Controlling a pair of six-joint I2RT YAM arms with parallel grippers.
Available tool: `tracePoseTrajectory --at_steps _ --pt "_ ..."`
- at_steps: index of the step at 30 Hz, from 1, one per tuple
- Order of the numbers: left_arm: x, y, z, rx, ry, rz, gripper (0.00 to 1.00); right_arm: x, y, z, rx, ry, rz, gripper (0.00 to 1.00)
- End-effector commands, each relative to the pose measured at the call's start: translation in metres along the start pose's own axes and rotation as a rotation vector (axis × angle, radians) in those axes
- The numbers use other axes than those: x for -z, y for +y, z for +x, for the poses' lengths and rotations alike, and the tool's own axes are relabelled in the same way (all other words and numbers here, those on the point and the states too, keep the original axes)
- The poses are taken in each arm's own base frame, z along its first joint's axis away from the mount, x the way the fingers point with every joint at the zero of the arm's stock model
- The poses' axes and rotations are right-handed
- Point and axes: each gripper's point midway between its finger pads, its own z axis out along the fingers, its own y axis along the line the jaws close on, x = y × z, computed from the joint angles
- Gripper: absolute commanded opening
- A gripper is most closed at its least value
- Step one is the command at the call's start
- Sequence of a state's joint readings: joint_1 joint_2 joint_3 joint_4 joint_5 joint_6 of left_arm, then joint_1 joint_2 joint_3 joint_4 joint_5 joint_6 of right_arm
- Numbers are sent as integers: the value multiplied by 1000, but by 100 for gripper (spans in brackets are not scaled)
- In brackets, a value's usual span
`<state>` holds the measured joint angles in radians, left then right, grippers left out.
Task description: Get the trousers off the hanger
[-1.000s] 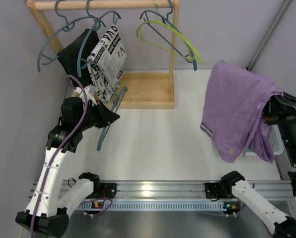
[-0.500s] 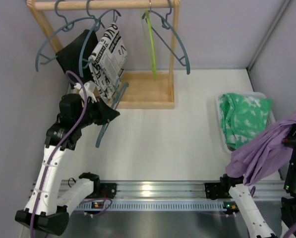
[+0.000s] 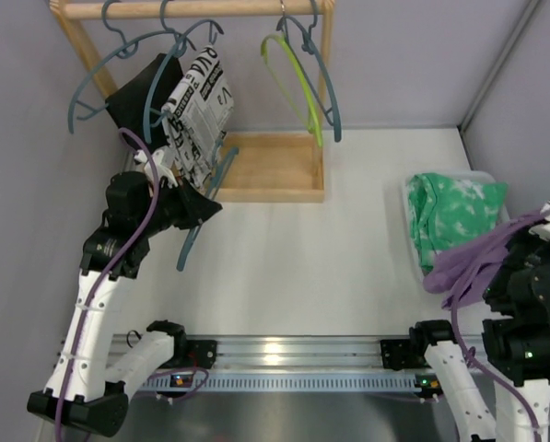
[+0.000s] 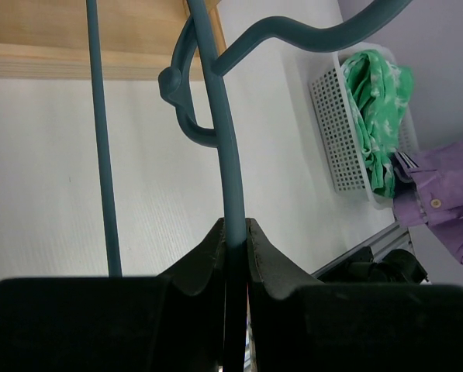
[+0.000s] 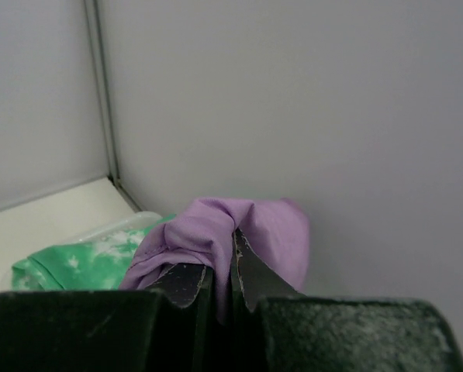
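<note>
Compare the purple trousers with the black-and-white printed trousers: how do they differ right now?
The purple trousers are plain; the printed trousers carry dense black print on white. The purple trousers are off the rack, bunched and clamped in the right gripper; the printed trousers hang spread out up at the rack. Both are limp cloth.

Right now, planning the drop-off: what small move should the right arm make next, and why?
Probably swing it over the basket for release: the right jaws are shut on the purple trousers, which hang by the basket's near end, not over its middle.
</note>
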<state>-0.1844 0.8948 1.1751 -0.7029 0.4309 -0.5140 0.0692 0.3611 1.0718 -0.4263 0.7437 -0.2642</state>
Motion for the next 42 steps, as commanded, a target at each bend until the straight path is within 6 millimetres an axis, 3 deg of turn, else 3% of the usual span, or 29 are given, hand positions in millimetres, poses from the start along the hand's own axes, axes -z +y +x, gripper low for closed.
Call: tracePoseTrajectory --at_steps 1,7,10,14,15,17,18,20,21,23,25,26,28,29,32,33,37,42 --pt "8 -22 -27 -54 -86 69 0 -25 9 -16 53 -70 59 0" --pt "14 -29 -31 -89 -113 95 0 -67 75 11 141 -100 -61 0" --pt "21 -35 -34 -131 -130 114 0 -90 111 38 178 -73 -128 0" --pt "32 -45 -45 -187 -172 130 0 -117 153 90 213 19 -220 0" --pt "33 -47 -48 -195 -178 131 0 -126 166 112 230 65 -255 0" --pt "34 -51 -55 -211 -198 138 0 -136 175 134 224 111 -285 0" --pt "38 -56 -61 -229 -218 145 0 -141 186 155 238 160 -321 0" --pt "37 -61 -68 -246 -223 156 0 -145 198 172 206 208 -374 0" --pt "40 -67 -74 -258 -235 169 0 -149 200 189 210 254 -382 0" --pt "34 -70 -80 -262 -224 185 0 -152 202 205 185 299 -397 0" --pt "34 -77 -89 -268 -237 197 0 -156 203 224 184 346 -426 4" --pt "27 -73 -94 -261 -236 180 0 -156 202 228 184 364 -432 11" --pt "21 -70 -105 -256 -251 148 0 -156 202 229 165 380 -453 29" --pt "16 -67 -116 -257 -266 123 0 -158 203 221 151 373 -470 57" --pt "5 -66 -136 -248 -293 96 0 -156 199 194 101 356 -508 95" --pt "2 -65 -142 -243 -303 81 0 -149 200 185 85 356 -551 99" --pt "-19 -55 -164 -229 -316 24 0 -142 196 138 31 310 -586 99" --pt "-33 -65 -187 -237 -378 65 0 -129 185 91 -22 263 -606 99"
